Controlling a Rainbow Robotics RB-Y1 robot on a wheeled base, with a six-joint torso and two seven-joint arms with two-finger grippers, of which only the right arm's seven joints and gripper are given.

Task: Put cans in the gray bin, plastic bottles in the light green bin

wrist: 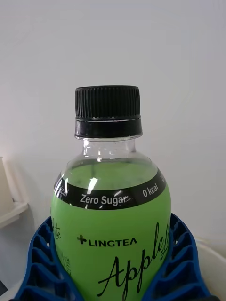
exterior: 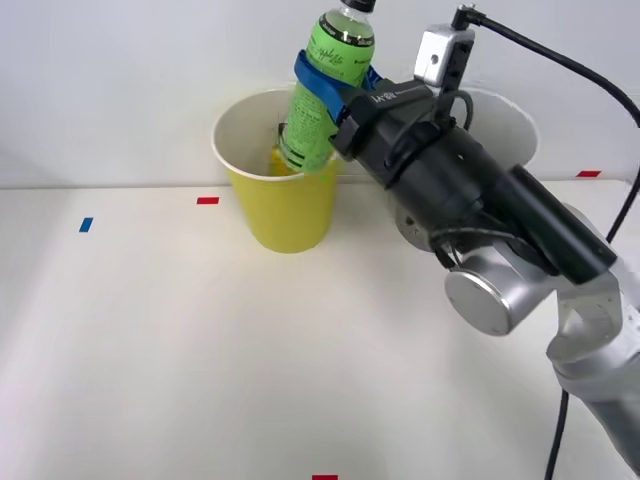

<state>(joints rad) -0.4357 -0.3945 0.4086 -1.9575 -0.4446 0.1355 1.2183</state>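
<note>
The bright green plastic bottle (wrist: 112, 225) with a black ribbed cap sits right before the wrist camera, upright, clamped between the two blue ribbed fingers (wrist: 42, 263) of the right hand (exterior: 330, 85), which press against both sides of its label. In the front view, one such bottle is in sight. There are two bins: the tall round yellow-green bin with a white inside (exterior: 285, 205) and, behind the arm, a white-rimmed bin (exterior: 515, 120) whose outer colour is hidden. The held bottle leans slightly, its lower end still above the rim of the yellow-green bin and its cap well above it. Something yellowish (exterior: 274, 160) lies inside that bin below the bottle's base; what it is cannot be told. Both bins stand on the white tabletop (exterior: 150, 340).
</note>
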